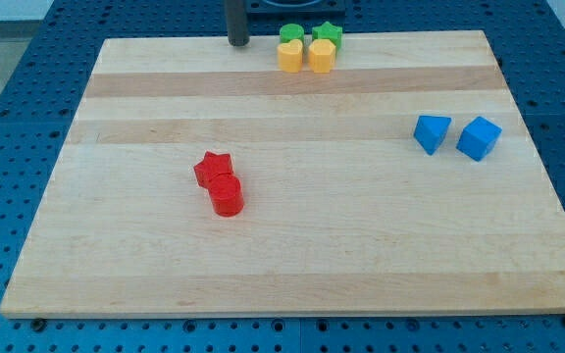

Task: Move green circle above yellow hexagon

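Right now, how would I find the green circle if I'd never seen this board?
Look along the top edge of the wooden board, where four small blocks huddle just right of my tip. The green circle is the back left one, directly above a yellow block. Its green neighbour on the right is star-shaped, while this one is round.

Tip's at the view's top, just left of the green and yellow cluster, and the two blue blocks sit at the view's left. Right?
Not quite. The camera view shows the two blue blocks at the view's right, not left. The rest holds: my tip is at the view's top, just left of the green circle and yellow blocks.
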{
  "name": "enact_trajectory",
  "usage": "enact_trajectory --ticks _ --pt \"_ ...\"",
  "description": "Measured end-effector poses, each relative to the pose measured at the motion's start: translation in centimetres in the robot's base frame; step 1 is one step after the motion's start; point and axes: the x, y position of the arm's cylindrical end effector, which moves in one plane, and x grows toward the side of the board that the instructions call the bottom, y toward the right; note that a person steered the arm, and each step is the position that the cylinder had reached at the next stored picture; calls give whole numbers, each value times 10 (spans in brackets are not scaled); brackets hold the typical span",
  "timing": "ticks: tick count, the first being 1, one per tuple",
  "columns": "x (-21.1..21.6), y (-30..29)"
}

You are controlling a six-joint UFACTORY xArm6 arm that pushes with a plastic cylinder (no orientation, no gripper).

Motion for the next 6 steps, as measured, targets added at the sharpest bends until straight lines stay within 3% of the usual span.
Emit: enact_trajectory --ticks 6 --pt "2 62"
